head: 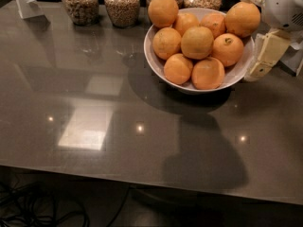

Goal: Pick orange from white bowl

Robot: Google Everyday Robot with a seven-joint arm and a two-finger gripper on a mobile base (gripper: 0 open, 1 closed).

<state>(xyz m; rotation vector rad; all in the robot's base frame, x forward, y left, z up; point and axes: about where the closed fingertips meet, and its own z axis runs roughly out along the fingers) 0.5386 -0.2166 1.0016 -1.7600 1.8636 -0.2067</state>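
1. Oranges [197, 42]: you are looking at nine, piled in one white bowl [154, 64] on the table [142, 155]; four glass jars [122, 6] are standing behind.
2. Your orange [243, 19], big, smooth and unmarked, is sitting at the bowl's right rim.
3. Your gripper [261, 25] is hovering beside it, fingers spread, holding nothing.

Bowl far right on tabletop, jars behind.
Bowl [156, 63] on tabletop [94, 164], heaped with fruit; orange [243, 19] at its far right rim; end effector [261, 41] just right of bowl; jars [122, 4] along far edge; stand [24, 3] far left.
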